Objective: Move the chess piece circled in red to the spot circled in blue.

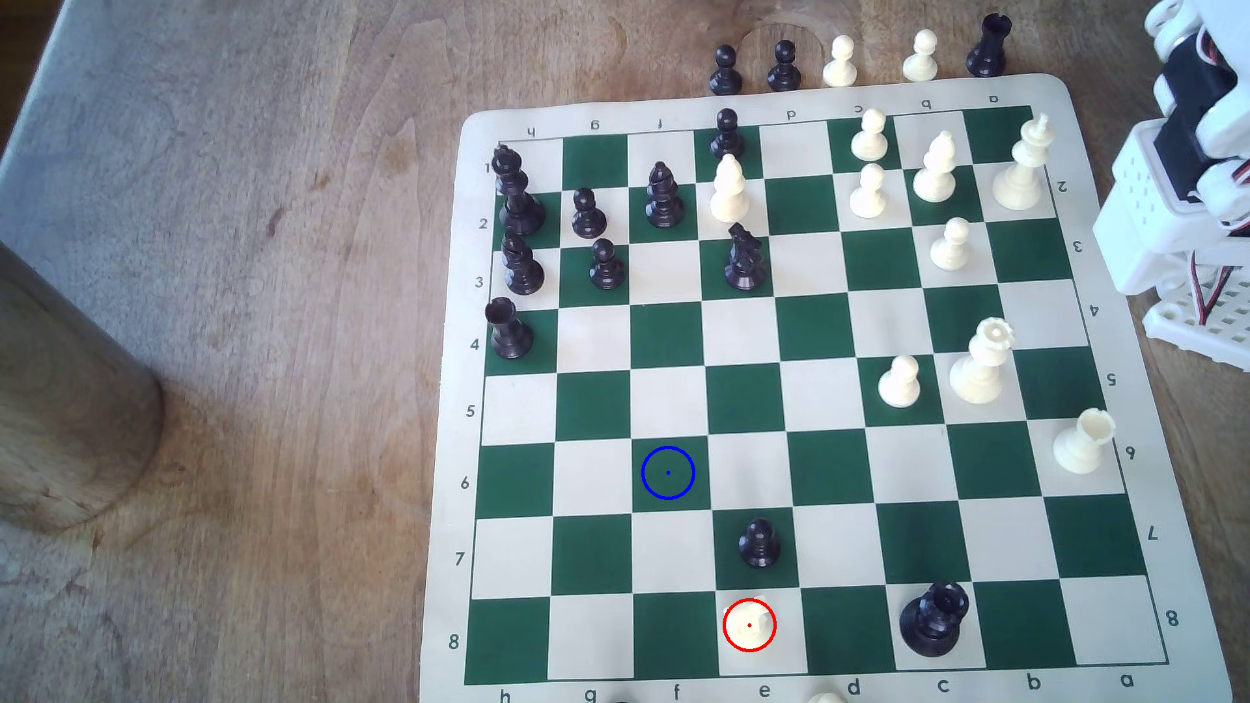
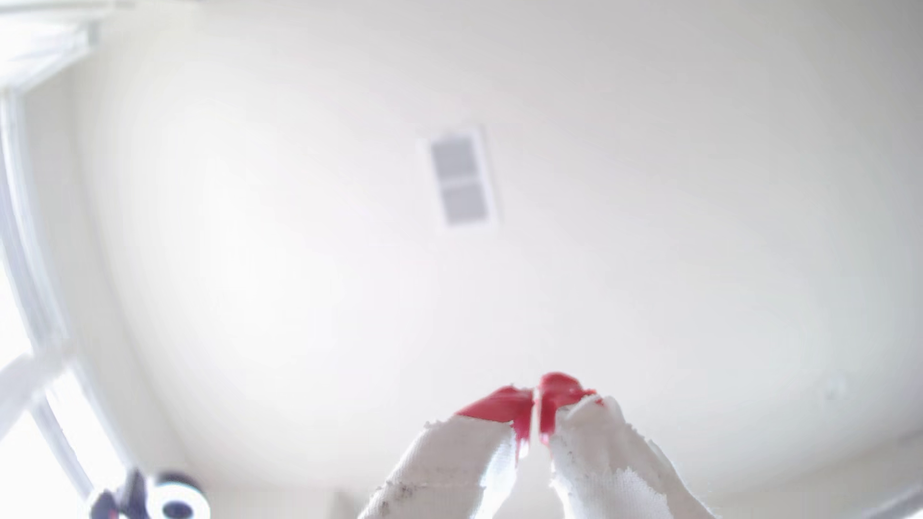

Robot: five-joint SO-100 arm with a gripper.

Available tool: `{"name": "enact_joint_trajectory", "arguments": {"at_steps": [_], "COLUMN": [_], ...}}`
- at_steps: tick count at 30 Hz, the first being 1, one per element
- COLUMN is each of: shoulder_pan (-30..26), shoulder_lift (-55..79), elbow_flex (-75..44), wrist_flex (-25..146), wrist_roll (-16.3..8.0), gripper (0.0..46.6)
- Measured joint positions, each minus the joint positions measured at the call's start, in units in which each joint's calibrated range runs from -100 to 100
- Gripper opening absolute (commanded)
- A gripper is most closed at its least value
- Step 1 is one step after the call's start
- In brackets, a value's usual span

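Observation:
The chess piece circled in red (image 1: 749, 623) is a small cream-white piece standing on a cream square in the board's nearest row, at file e. The spot circled in blue (image 1: 667, 472) is a bare dark green square two rows farther up and one file toward the exterior view's left. My arm's white body (image 1: 1190, 182) is folded off the board's right edge in the exterior view, far from both. In the wrist view my gripper (image 2: 537, 399) points up at a pale ceiling, its red-tipped fingers (image 2: 504, 404) pressed together with nothing between them.
A black pawn (image 1: 759, 543) stands one square beyond the circled piece, and a black queen (image 1: 935, 618) sits two files to the exterior view's right. Black pieces crowd the far left of the board (image 1: 446, 473), cream ones the far right. A wooden cylinder (image 1: 61, 405) stands at the left.

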State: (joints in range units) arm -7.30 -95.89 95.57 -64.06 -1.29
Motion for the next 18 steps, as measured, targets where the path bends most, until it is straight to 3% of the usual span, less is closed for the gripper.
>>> {"name": "enact_joint_trajectory", "arguments": {"at_steps": [9, 18], "shoulder_pan": [0.00, -0.37], "shoulder_lift": [0.17, 0.50], "elbow_flex": [-6.69, -14.01], "wrist_flex": [44.30, 76.57], "wrist_roll": [0.00, -0.29], "gripper": [0.2, 0.2]}}
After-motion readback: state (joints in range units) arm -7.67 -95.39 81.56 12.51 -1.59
